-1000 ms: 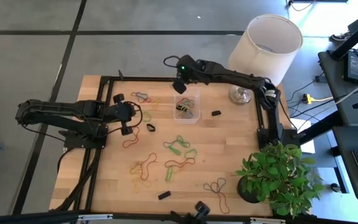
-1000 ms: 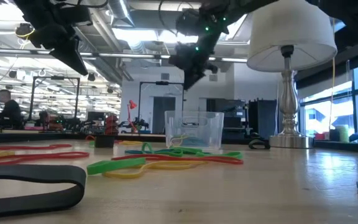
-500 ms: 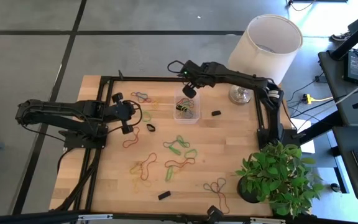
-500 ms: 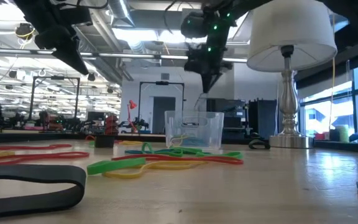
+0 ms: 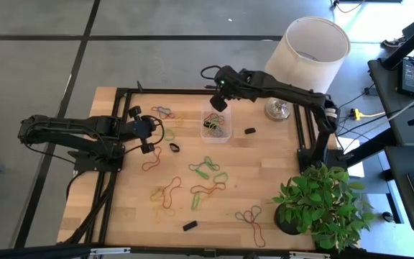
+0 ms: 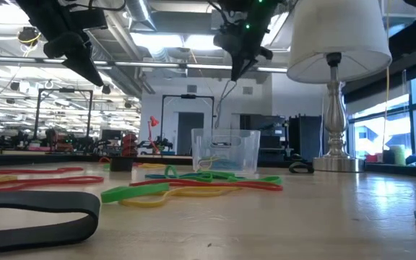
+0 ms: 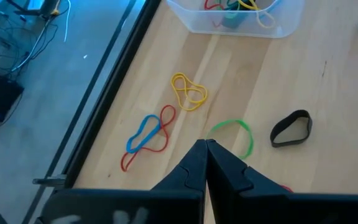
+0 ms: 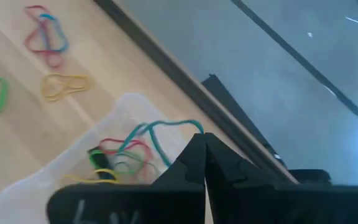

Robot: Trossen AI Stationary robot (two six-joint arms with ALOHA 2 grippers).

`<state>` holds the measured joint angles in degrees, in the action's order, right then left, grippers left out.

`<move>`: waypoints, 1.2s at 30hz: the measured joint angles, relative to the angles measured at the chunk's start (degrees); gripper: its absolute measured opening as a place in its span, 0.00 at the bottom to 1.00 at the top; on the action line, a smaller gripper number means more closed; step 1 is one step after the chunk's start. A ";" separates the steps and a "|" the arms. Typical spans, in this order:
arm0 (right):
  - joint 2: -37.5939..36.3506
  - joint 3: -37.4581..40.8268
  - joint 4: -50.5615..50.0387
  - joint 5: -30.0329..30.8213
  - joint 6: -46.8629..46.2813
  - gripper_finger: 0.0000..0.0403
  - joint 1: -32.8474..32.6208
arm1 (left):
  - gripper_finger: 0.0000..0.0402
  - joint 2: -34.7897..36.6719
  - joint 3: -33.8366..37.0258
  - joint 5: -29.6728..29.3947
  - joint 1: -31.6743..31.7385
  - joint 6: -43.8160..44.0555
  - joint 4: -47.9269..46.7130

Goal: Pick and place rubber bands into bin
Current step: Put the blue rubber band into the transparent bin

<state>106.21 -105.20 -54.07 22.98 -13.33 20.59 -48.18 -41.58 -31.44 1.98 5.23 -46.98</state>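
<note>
The clear bin (image 5: 216,124) stands at the table's far middle with several coloured rubber bands inside. My right gripper (image 5: 219,103) hangs above it, shut on a teal rubber band (image 8: 166,124); the low view shows that band as a thin strand (image 6: 222,105) running down to the bin (image 6: 226,152). My left gripper (image 5: 149,133) hovers shut over the table's left part, touching nothing. Below it lie a green band (image 7: 232,127), a black band (image 7: 291,127), a yellow one (image 7: 188,93) and a blue-and-red pair (image 7: 148,134). More bands (image 5: 207,169) lie across the table's middle. My right gripper pinches one end of the teal band (image 8: 191,129) between its two fingertips, coming from above and slanting down. The band hangs below the fingers as a long thin loop, and its lower end (image 8: 132,142) lies inside the bin among the other bands.
A lamp with a white shade (image 5: 307,54) and metal base (image 5: 277,109) stands at the far right. A potted plant (image 5: 318,205) fills the near right corner. Small black blocks (image 5: 250,131) (image 5: 190,225) lie on the wood. A black frame rail runs along the far edge.
My right gripper has gone a little toward the table's right edge over the bin and then up, staying shut. The teal band has come up with it, one end drawn out of the bin into a long strand while the other end stays inside.
</note>
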 joint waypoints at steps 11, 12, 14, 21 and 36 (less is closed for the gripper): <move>0.83 8.88 7.14 -2.25 -0.38 0.00 -0.40 | 0.01 -0.01 0.00 1.13 0.02 0.00 0.00; 0.83 10.40 9.06 -2.93 -1.21 0.00 -0.34 | 0.01 0.00 0.00 1.52 0.00 0.00 0.00; 0.83 13.52 11.18 -3.37 -1.68 0.00 -0.34 | 0.01 -0.01 0.00 2.38 0.02 0.00 0.00; 0.90 20.67 23.41 -8.31 -2.02 0.00 1.10 | 0.01 -0.02 0.00 2.84 0.02 0.00 0.01; 3.51 22.33 21.37 -14.71 -8.79 0.00 4.33 | 0.01 -0.02 0.00 4.31 0.00 0.18 0.02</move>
<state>109.72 -82.87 -32.70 8.27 -22.12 24.93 -48.21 -41.58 -27.13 1.98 5.41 -46.96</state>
